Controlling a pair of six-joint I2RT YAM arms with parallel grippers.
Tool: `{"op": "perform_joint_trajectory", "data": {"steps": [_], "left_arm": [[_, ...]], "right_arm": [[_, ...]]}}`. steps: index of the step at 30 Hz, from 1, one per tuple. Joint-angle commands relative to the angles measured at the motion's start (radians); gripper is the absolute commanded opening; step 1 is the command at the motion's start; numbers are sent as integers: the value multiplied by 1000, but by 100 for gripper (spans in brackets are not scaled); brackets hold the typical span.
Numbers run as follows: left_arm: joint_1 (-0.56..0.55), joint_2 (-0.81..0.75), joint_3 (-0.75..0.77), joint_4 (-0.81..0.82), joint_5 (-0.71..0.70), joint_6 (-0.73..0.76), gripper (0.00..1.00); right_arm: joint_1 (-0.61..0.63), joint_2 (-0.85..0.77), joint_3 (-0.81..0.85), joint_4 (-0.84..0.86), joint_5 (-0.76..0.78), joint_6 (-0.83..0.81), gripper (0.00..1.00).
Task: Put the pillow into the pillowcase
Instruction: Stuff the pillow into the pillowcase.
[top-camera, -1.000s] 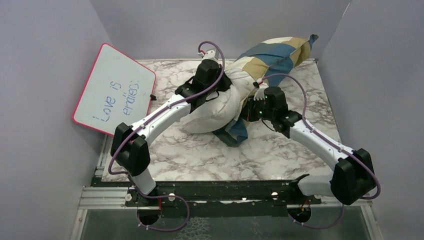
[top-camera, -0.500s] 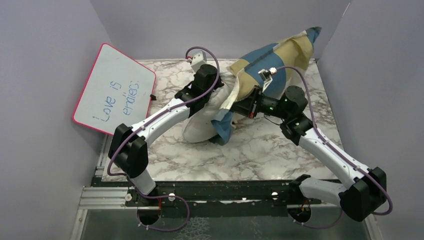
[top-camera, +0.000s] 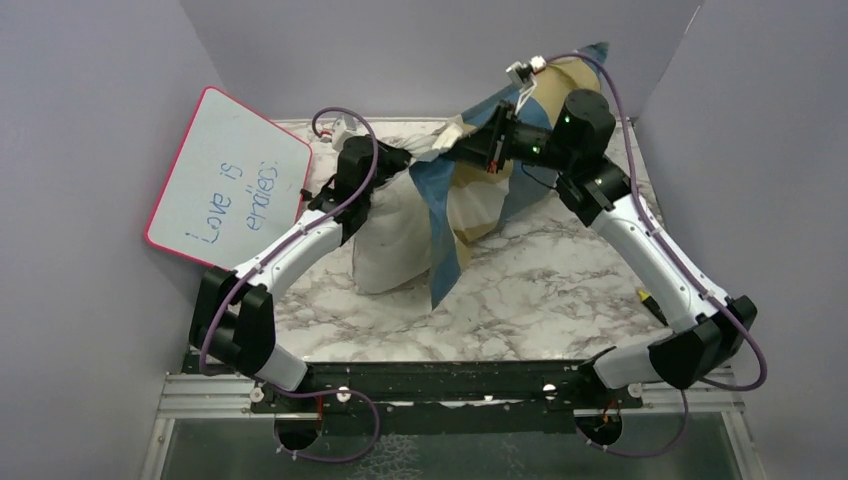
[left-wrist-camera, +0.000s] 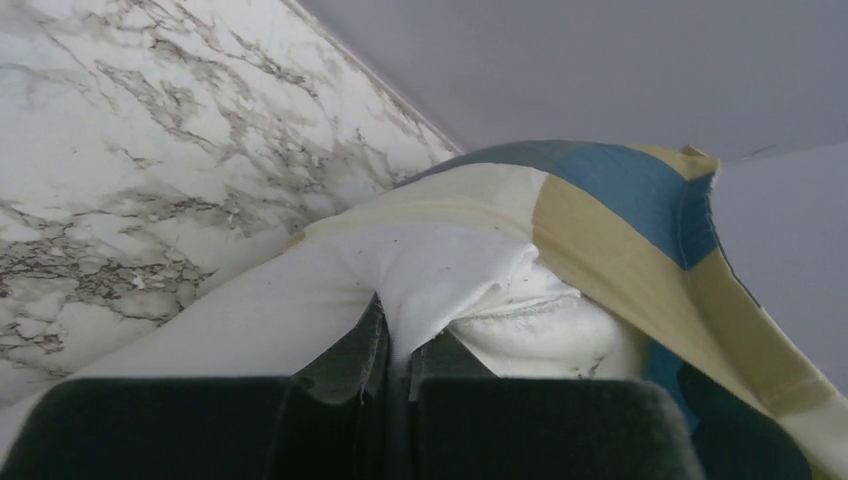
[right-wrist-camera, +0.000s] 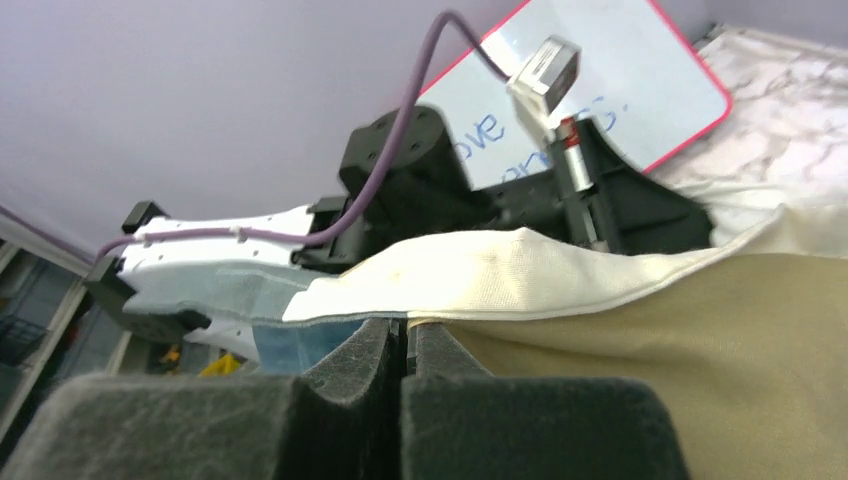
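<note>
The white pillow (top-camera: 392, 245) lies on the marble table, its near end bare and its far end inside the checked pillowcase (top-camera: 480, 185). My left gripper (top-camera: 398, 160) is shut on a pinch of the pillow's white fabric (left-wrist-camera: 440, 275), at the case's mouth. My right gripper (top-camera: 462, 150) is shut on the pillowcase's cream hem (right-wrist-camera: 500, 272) and holds it raised above the pillow. A blue flap (top-camera: 440, 235) hangs down from it. The case's blue and tan blocks (left-wrist-camera: 620, 200) drape over the pillow. The far end of the case (top-camera: 590, 60) rises against the back wall.
A pink-rimmed whiteboard (top-camera: 228, 180) leans at the left wall, close to the left arm; it also shows in the right wrist view (right-wrist-camera: 620, 70). Grey walls close in on the left, back and right. A small yellow item (top-camera: 643, 297) lies under the right arm.
My right gripper has risen and swung back-left, lifting the pillowcase's hem high over the pillow. My left gripper has shifted left with the pillow fabric. The case's far end has tipped upward.
</note>
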Motion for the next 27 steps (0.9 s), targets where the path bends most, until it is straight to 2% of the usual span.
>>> {"op": "perform_joint_trajectory", "data": {"steps": [1,4,7,10,13,15,18,20,23,25,27], "left_arm": [[13,-72,16,187,-43,-142,0],[32,-34,38,172,-29,-151,0],[65,25,-6,227,29,-273,0],[79,97,-39,314,87,-418,0],[79,144,-18,317,126,-438,0],[79,149,-29,317,130,-436,0],[79,153,-57,316,156,-401,1],[79,158,-76,315,204,-349,12],[90,144,-125,312,281,-236,32],[118,112,-133,257,332,-75,49],[149,66,-96,94,312,113,58]], "right_arm": [[9,76,336,-117,-45,-63,0],[8,184,459,-220,-11,-143,0],[5,290,513,-271,56,-190,0],[2,419,671,-275,38,-152,0],[2,525,886,-340,-9,-80,0],[3,514,854,-320,-32,-34,0],[4,398,573,-128,11,47,1],[4,350,442,-47,57,69,3],[4,356,376,-22,68,53,8],[4,397,411,-133,88,-33,15],[4,438,475,-282,173,-139,23]]}}
